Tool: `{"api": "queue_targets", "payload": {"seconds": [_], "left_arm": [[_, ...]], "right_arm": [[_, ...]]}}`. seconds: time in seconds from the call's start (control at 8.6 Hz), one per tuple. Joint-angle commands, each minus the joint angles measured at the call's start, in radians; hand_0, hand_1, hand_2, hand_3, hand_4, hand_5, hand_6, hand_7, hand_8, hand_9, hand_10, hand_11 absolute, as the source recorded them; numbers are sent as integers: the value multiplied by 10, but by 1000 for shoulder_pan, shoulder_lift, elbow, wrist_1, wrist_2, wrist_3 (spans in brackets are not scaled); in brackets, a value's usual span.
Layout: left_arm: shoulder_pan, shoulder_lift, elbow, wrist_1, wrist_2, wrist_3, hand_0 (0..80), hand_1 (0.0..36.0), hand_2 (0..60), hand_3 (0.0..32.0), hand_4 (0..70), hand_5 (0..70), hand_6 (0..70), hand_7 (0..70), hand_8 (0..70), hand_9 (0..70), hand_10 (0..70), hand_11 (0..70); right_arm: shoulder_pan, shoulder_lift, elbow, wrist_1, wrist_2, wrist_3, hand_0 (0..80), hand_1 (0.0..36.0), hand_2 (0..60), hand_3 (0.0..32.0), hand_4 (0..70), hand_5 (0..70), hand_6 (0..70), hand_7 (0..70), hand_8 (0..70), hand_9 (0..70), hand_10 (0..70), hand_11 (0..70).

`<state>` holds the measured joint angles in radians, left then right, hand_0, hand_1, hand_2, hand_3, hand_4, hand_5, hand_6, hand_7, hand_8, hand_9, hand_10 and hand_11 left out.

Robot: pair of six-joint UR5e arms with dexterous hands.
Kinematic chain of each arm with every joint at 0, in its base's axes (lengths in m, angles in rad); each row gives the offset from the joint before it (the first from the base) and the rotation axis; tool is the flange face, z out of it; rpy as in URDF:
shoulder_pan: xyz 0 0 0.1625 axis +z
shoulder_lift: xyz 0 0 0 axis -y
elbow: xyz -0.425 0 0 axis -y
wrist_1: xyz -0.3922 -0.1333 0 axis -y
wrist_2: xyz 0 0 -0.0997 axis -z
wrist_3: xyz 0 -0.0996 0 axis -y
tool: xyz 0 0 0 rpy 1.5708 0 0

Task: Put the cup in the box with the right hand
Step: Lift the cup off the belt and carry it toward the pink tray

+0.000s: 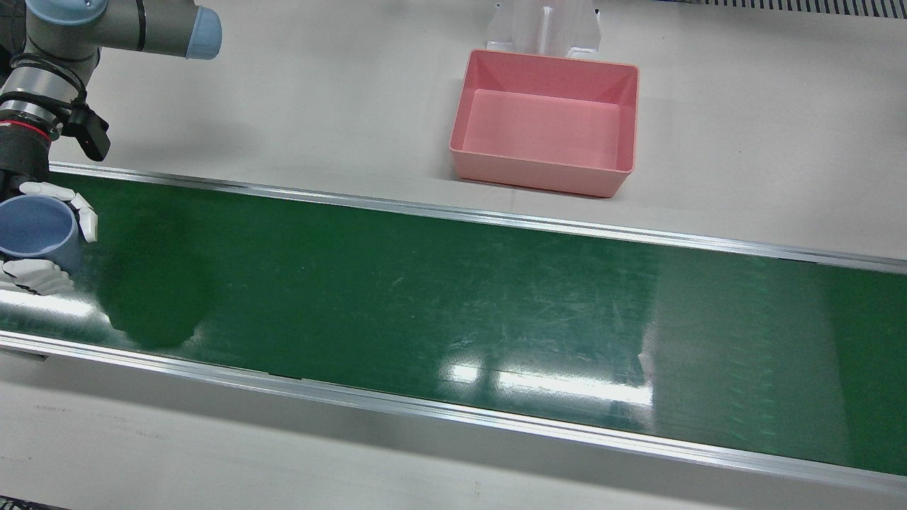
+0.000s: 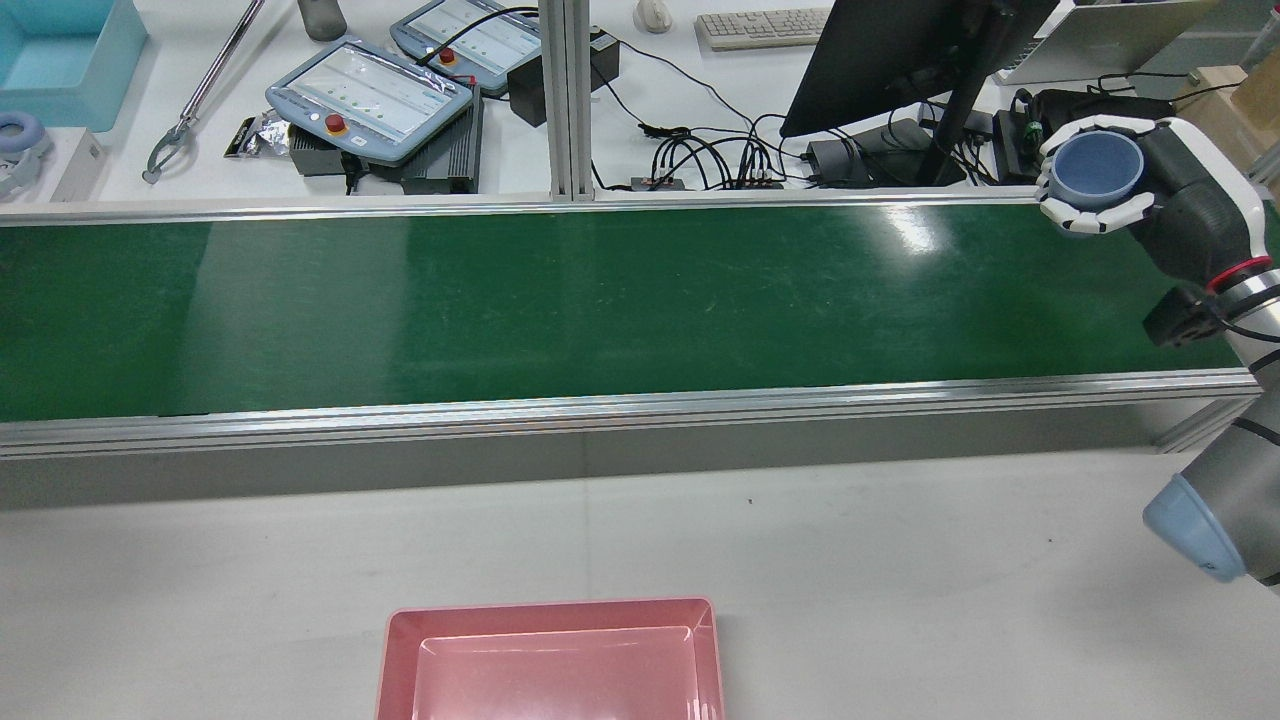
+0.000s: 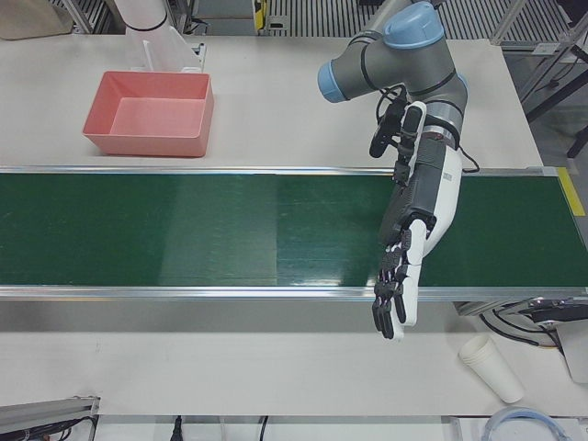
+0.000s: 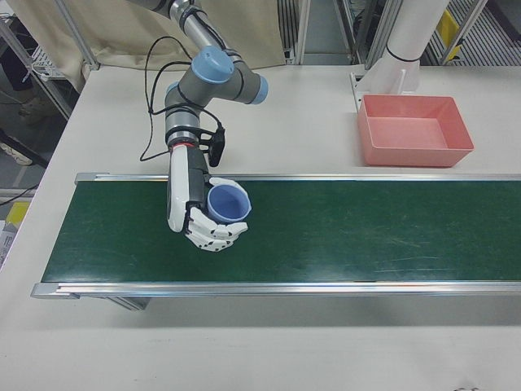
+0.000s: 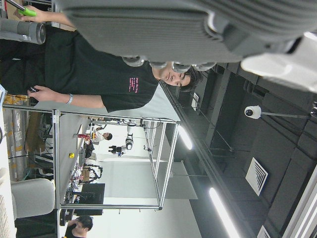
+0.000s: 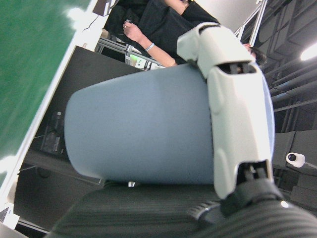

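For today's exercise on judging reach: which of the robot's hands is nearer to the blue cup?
Right. The right hand is closed around the blue cup, holding it above the green belt. The left hand hangs open over the belt's other end, holding nothing.

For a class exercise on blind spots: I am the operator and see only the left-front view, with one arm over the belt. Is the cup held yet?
Observer: Yes. The right hand is closed around the blue cup, above the green belt.
Operator: Is the cup upright?
Observer: Yes, its open mouth faces up in the rear view.
Operator: Anything in the pink box?
Observer: The front view shows the pink box with nothing inside.
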<state>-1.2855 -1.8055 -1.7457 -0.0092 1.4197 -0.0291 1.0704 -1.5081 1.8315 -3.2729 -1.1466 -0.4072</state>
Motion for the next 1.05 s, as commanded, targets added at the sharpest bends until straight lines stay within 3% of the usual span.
{"api": "queue_targets", "payload": {"seconds": [0.0, 0.23, 0.35, 0.47, 0.58, 0.7, 0.93], "left_arm": [[0, 0, 0, 0, -1, 0, 0, 0, 0, 0, 0, 0, 0, 0, 0, 0, 0, 0], [0, 0, 0, 0, -1, 0, 0, 0, 0, 0, 0, 0, 0, 0, 0, 0, 0, 0], [0, 0, 0, 0, -1, 0, 0, 0, 0, 0, 0, 0, 0, 0, 0, 0, 0, 0], [0, 0, 0, 0, 1, 0, 0, 0, 0, 0, 0, 0, 0, 0, 0, 0, 0, 0], [0, 0, 0, 0, -1, 0, 0, 0, 0, 0, 0, 0, 0, 0, 0, 0, 0, 0], [0, 0, 2, 0, -1, 0, 0, 0, 0, 0, 0, 0, 0, 0, 0, 0, 0, 0], [0, 0, 2, 0, -1, 0, 0, 0, 0, 0, 0, 0, 0, 0, 0, 0, 0, 0]], "right_arm": [[-87, 29, 264, -95, -1, -77, 781, 360, 600, 0, 286, 319, 538, 700, 700, 700, 700, 700], [-253, 49, 527, -233, 5, -207, 781, 360, 600, 0, 276, 309, 524, 700, 700, 700, 641, 700], [-358, 49, 614, -241, 13, -285, 734, 360, 600, 0, 231, 307, 521, 700, 700, 700, 629, 700], [-473, 49, 658, -246, 63, -318, 781, 360, 600, 0, 255, 306, 518, 700, 700, 700, 622, 700], [-609, 57, 675, -244, 127, -362, 734, 360, 600, 0, 213, 306, 517, 700, 700, 700, 616, 700], [-721, 93, 674, -244, 160, -425, 781, 360, 600, 0, 267, 300, 510, 700, 700, 700, 590, 700], [-927, 137, 669, -234, 214, -563, 800, 360, 600, 0, 237, 292, 497, 700, 700, 700, 576, 700]]}}
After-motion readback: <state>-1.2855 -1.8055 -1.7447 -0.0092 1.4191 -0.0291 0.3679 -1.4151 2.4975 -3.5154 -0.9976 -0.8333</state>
